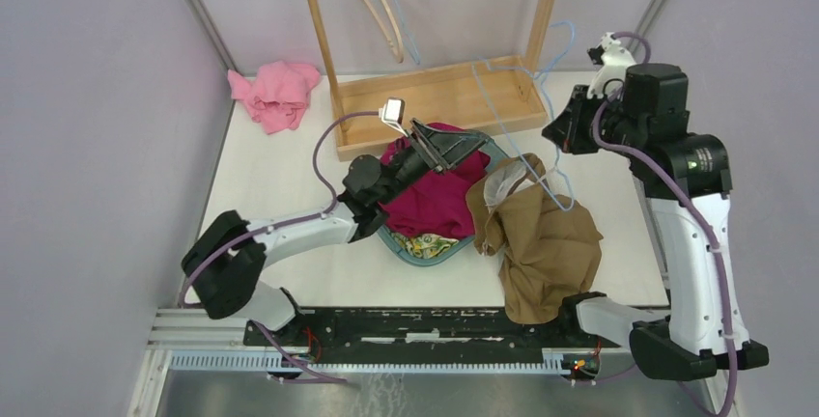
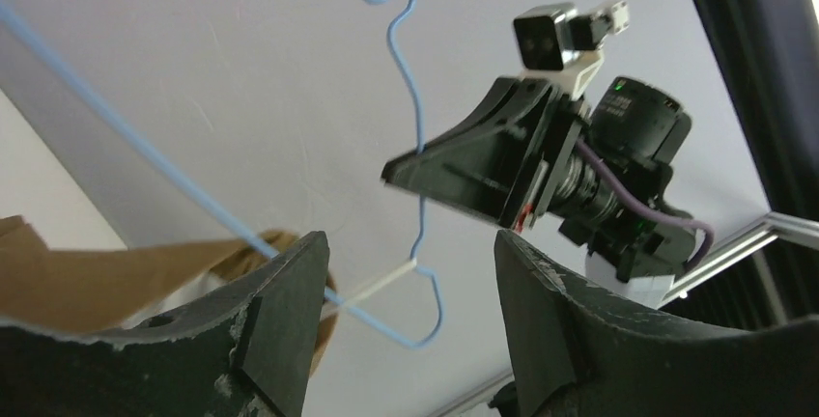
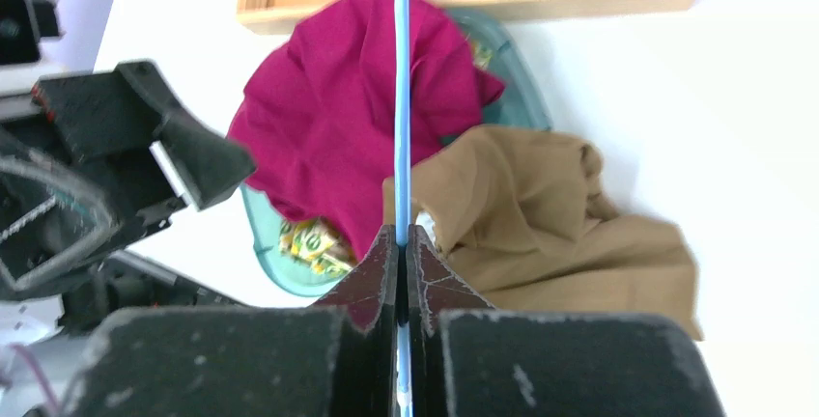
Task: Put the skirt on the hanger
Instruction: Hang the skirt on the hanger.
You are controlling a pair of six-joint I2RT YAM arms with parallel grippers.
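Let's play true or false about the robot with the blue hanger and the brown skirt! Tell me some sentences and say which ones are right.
1. The right gripper is shut on the blue hanger. True.
2. The left gripper is squeezing the brown skirt. False: it is open, with nothing pinched in it.
3. The pink cloth lies inside the teal basket. False: it lies on the table at the far left corner. The basket holds a magenta cloth.
4. The brown skirt lies to the right of the teal basket. True.
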